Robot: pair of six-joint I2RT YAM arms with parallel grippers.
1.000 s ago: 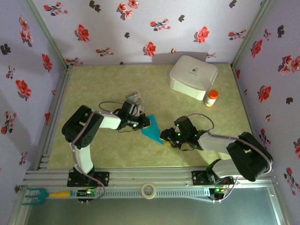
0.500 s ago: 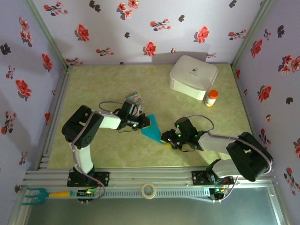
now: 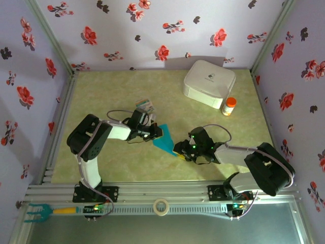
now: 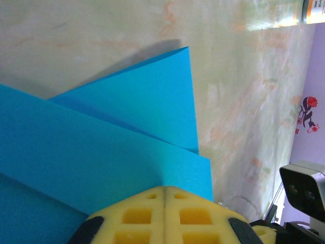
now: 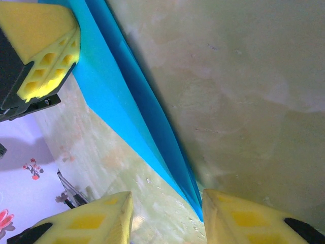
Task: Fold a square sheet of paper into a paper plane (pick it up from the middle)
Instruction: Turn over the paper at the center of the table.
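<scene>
Paper plane [image 3: 166,142], seemingly flat overhead, shows layers close-up.

Soft, even light from above fills the overhead view, which looks slightly grainy. In the left wrist view the folded blue paper [image 4: 127,127] casts a soft grey shadow on the pale surface [image 4: 101,30]. The nearest foreground is blurred.
</scene>
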